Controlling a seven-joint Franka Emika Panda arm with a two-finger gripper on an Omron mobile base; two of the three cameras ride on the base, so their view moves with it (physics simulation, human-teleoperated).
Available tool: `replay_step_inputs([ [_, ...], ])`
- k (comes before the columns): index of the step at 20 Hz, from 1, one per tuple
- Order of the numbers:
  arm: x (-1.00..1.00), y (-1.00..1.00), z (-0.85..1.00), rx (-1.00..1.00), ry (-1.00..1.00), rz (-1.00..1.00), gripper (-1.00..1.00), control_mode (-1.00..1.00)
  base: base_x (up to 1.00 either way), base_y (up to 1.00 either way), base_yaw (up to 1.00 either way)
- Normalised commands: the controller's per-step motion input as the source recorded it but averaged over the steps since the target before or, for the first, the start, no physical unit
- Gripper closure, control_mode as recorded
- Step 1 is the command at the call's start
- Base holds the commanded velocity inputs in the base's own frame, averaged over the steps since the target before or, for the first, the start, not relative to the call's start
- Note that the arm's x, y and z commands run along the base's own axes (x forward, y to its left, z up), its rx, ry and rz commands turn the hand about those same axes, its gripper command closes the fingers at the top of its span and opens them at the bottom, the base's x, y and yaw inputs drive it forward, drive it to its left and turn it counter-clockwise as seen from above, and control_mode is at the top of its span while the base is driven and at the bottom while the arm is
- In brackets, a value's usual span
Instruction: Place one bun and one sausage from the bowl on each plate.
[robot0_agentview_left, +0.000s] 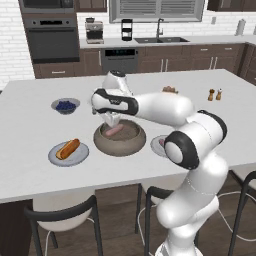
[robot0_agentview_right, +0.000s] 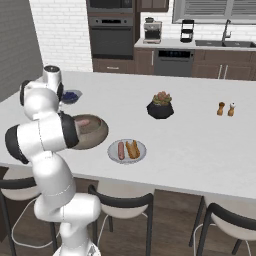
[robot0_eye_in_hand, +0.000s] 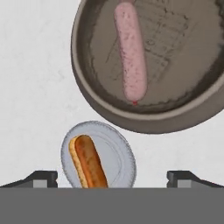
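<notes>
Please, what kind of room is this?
A home kitchen, rendered: a wall oven, a sink with a tap under the window, and a coffee machine stand behind a large white counter.

Matt, stone-like bowl (robot0_eye_in_hand: 175, 116) — rough

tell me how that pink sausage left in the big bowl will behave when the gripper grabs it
The sausage is a smooth, round-ended cylinder, so it may roll or slip if pinched off-centre. It lies flat on the floor of the bowl, apart from the wall, so the open gripper probably has room to straddle it. It looks light.
</notes>
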Motion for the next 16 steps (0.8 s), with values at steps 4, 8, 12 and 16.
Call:
replay_step_inputs([
  [4,-0.37,-0.32,0.36,-0.06,0.17,-0.09,-1.0,-1.0,0.0,0.0,0.0],
  [8,-0.24,-0.71,-0.04,-0.21,0.14,0.0,-1.0,-1.0,0.0,0.0,0.0],
  [12,-0.03,-0.64,-0.46,-0.2,0.08,0.02,-1.0,-1.0,0.0,0.0,0.0],
  [16,0.0,-0.33,-0.34,-0.07,0.01,0.01,-1.0,-1.0,0.0,0.0,0.0],
])
